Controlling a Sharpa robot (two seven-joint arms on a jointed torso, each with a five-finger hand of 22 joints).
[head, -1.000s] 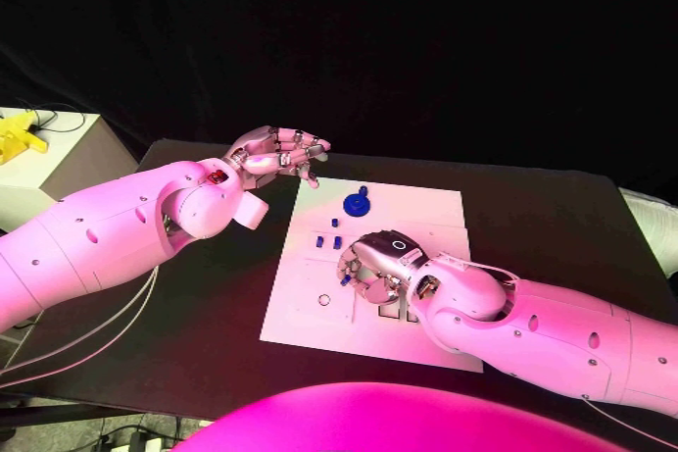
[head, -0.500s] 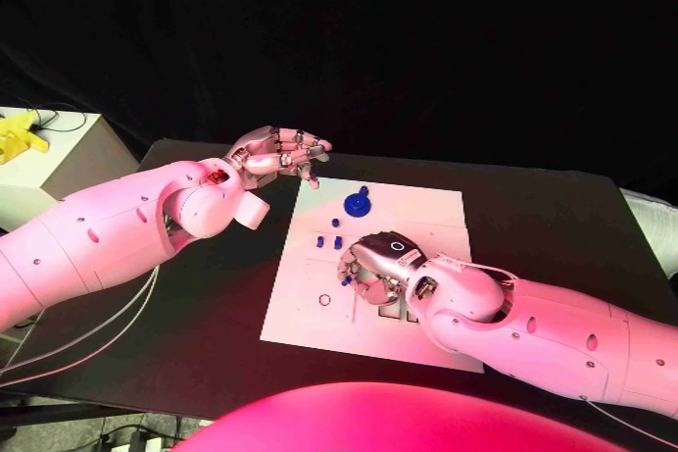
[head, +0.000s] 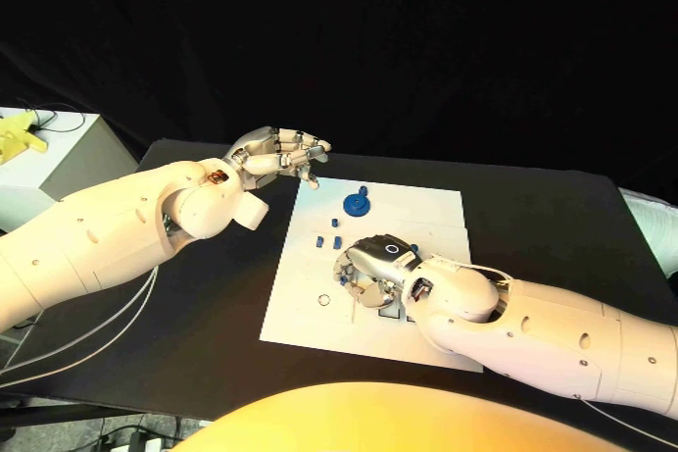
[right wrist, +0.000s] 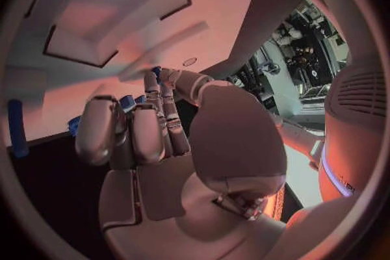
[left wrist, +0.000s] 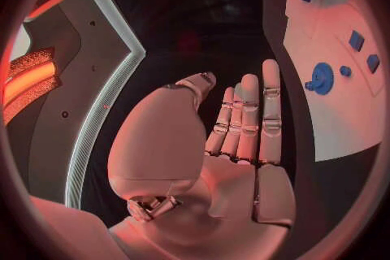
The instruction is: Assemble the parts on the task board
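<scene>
Two smooth white arms with small dark screw holes. Each ends in a silver jointed hand: left hand (head: pixel 280 154), right hand (head: pixel 370 271). Thin pale cables (head: pixel 85 329) hang beneath the left arm.

Left hand (left wrist: pixel 236 156): fingers straight, together, empty. Task board (left wrist: pixel 341 84): round blue part (left wrist: pixel 322 77), small blue parts (left wrist: pixel 357 40).

The head view looks steeply down from above onto the black desk (head: pixel 565 217), with the white task board (head: pixel 424 212) near the middle and both arms reaching in from the sides. The left wrist view sits close behind the left hand (left wrist: pixel 236 162), facing along its palm toward the board's edge and a round blue part (left wrist: pixel 322 78), which the head view also takes in. The right wrist view sits close behind the right hand (right wrist: pixel 162 143), facing the board from very near.
</scene>
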